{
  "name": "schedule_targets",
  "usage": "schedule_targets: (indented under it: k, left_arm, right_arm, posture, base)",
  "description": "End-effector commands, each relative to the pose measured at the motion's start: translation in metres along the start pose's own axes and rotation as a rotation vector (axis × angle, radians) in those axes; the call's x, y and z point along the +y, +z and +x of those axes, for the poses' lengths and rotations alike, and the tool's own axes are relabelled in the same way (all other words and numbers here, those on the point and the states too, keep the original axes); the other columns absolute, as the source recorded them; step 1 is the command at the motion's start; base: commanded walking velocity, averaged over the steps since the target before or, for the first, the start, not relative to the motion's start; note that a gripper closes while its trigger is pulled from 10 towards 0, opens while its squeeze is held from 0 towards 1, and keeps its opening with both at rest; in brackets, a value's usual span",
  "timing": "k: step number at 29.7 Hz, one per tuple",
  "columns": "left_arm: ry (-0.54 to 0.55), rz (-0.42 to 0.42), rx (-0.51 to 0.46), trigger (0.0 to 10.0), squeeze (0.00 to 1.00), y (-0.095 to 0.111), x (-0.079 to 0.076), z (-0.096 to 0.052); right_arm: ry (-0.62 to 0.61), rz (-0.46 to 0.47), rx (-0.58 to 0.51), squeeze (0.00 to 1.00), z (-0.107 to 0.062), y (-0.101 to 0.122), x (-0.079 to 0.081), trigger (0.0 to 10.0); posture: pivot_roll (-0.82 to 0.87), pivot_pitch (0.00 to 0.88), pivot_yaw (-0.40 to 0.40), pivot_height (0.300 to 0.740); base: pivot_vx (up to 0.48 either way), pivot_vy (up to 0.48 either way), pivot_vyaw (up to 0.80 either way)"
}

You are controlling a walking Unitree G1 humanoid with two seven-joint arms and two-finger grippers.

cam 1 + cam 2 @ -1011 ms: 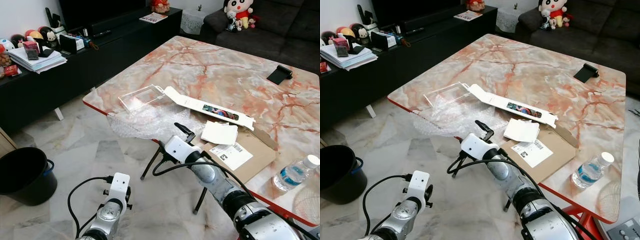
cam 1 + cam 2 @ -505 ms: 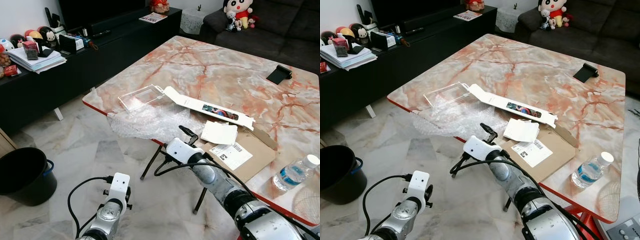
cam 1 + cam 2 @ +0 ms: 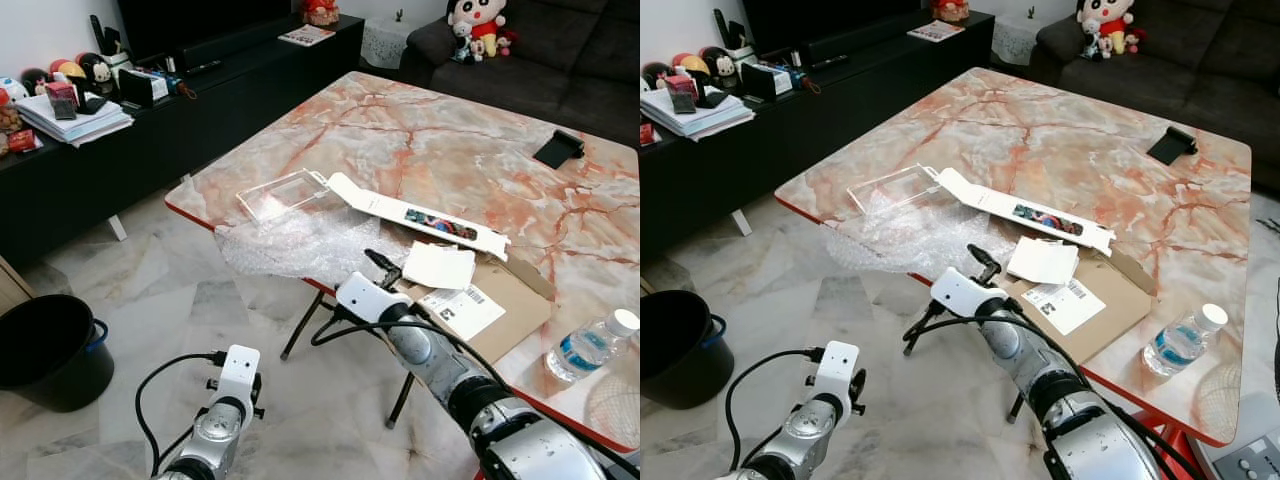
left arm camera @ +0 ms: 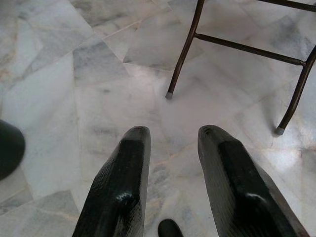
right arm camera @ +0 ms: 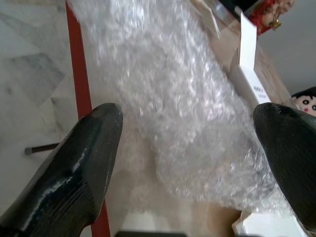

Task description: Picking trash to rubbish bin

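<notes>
Mostly unreadable print: one shipping label [image 3: 459,311] with a barcode lay on one flat cardboard sheet [image 3: 505,315], its text too small to read. One long white box [image 3: 415,213] bore a coloured picture, wording illegible. One bubble wrap sheet [image 3: 295,243] lay on the marble table [image 3: 450,140] at its near edge, overhanging it. One clear plastic tray [image 3: 283,194] sat just beyond it. One white paper [image 3: 438,265] and one water bottle [image 3: 588,345] lay and stood on the table; one black bin [image 3: 50,350] stood on the floor, left. Right gripper [image 3: 383,266], fingers spread wide, hovered at the wrap's edge. Left gripper [image 4: 173,148] hung over floor tiles, fingers parted, empty.
</notes>
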State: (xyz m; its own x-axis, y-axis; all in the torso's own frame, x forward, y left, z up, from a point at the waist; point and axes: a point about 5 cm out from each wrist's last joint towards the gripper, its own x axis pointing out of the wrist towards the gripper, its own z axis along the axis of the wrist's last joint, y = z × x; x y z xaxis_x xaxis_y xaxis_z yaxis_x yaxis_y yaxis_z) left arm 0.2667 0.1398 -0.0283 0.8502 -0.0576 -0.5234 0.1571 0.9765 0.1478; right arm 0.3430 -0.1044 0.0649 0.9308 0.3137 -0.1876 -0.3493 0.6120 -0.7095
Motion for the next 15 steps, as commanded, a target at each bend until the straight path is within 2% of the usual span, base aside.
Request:
schedule_targets:
  k: [1, 7, 8, 9, 10, 11, 12, 13, 15]
  left_arm:
    - [-0.002, -0.01, 0.006, 10.0, 0.0, 0.0023, -0.0022, 0.0013]
    - [0.0, -0.012, 0.009, 10.0, 0.0, 0.0018, -0.0024, 0.0012]
    - [0.0, -0.011, 0.01, 10.0, 0.0, 0.0014, -0.0026, 0.0011]
    - [0.0, -0.011, 0.01, 10.0, 0.0, 0.0013, -0.0027, 0.001]
    - [0.001, -0.011, 0.011, 10.0, 0.0, 0.0013, -0.0026, 0.001]
    - [0.001, -0.012, 0.011, 10.0, 0.0, 0.0012, -0.0026, 0.001]
    - [0.001, -0.012, 0.011, 10.0, 0.0, 0.0012, -0.0026, 0.001]
    - [0.001, -0.012, 0.011, 10.0, 0.0, 0.0012, -0.0025, 0.001]
    - [0.0, -0.011, 0.011, 10.0, 0.0, 0.001, -0.0024, 0.0009]
  right_arm:
    - [-0.022, -0.004, 0.017, 0.0, 0.0019, -0.0007, -0.0066, 10.0]
    - [-0.033, -0.007, 0.021, 0.0, 0.0026, -0.0006, -0.0089, 10.0]
    - [-0.034, -0.001, 0.023, 0.0, 0.0025, -0.0008, -0.0088, 9.2]
    - [-0.034, 0.0, 0.022, 0.0, 0.0025, -0.0007, -0.0087, 3.2]
    - [-0.035, 0.001, 0.022, 0.0, 0.0026, -0.0006, -0.0086, 3.2]
    - [-0.037, -0.002, 0.022, 0.0, 0.0027, -0.0004, -0.0088, 0.0]
    - [-0.037, -0.002, 0.022, 0.0, 0.0027, -0.0004, -0.0088, 0.0]
    - [-0.037, -0.002, 0.026, 0.0, 0.0027, -0.0006, -0.0087, 0.7]
    - [-0.032, -0.004, 0.035, 0.0, 0.0028, -0.0012, -0.0076, 0.6]
  posture:
    - [-0.06, 0.036, -0.079, 0.74]
    - [-0.06, 0.034, -0.081, 0.74]
    - [-0.06, 0.034, -0.081, 0.74]
    - [-0.06, 0.034, -0.081, 0.74]
    - [-0.06, 0.034, -0.081, 0.74]
    - [-0.06, 0.034, -0.081, 0.74]
    - [-0.06, 0.034, -0.081, 0.74]
    - [-0.06, 0.037, -0.082, 0.74]
    - [-0.06, 0.035, -0.082, 0.74]
  base:
    - [0.0, 0.0, 0.0]
    - [0.0, 0.0, 0.0]
    - [0.0, 0.0, 0.0]
    - [0.0, 0.0, 0.0]
    - [0.0, 0.0, 0.0]
    - [0.0, 0.0, 0.0]
    - [0.0, 0.0, 0.0]
    - [0.0, 0.0, 0.0]
    - [0.0, 0.0, 0.0]
